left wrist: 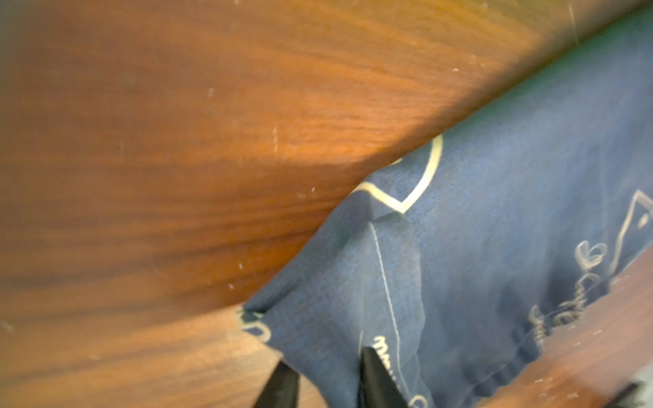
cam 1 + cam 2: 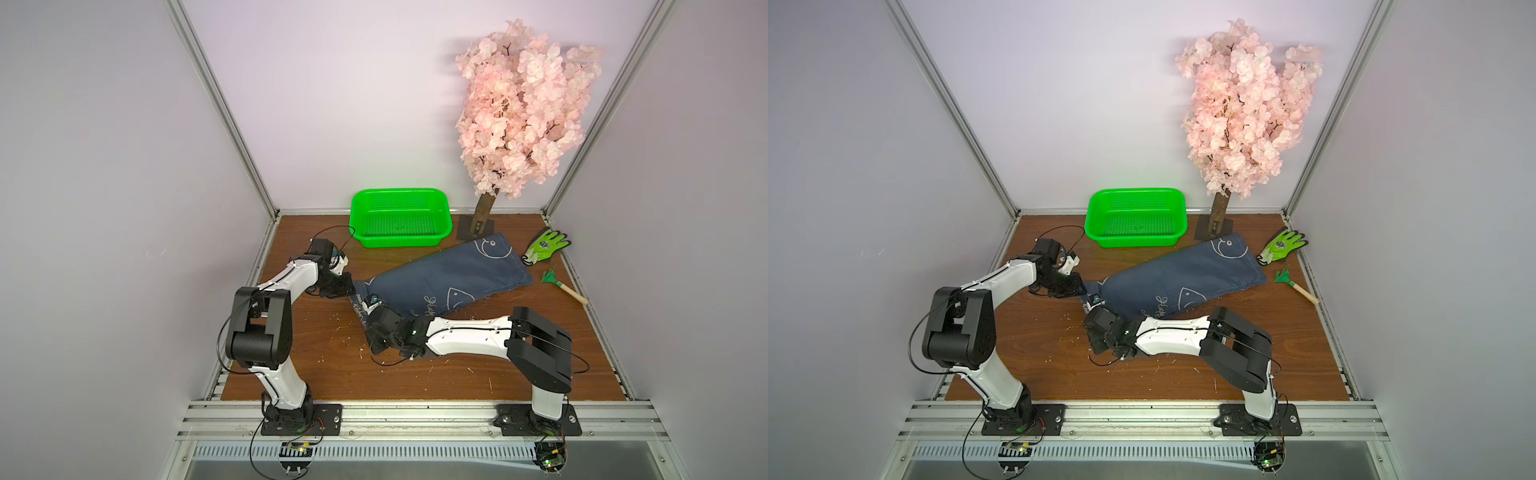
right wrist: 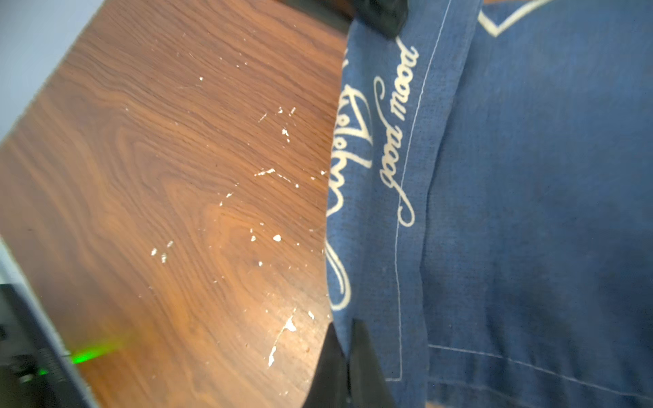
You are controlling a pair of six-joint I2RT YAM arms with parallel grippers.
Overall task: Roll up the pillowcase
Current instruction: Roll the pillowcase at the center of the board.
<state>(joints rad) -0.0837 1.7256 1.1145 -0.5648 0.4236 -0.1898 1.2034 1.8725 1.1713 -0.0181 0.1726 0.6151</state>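
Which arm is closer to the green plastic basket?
Left. The left end effector sits front-left of the green plastic mesh basket; the right end effector is farther forward, pinching the navy cloth pillowcase.

The pillowcase (image 3: 530,212) fills the frame's right half, with "good mood" lettering along its stitched hem. At bottom centre the right gripper (image 3: 348,367), jaws together, pinches that hem's edge. The fleck-strewn wooden table (image 3: 159,176) covers the left.

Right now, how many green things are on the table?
3: basket at the back edge, glove near the far right corner, rake just nearer the robot. The pillowcase may hide more.
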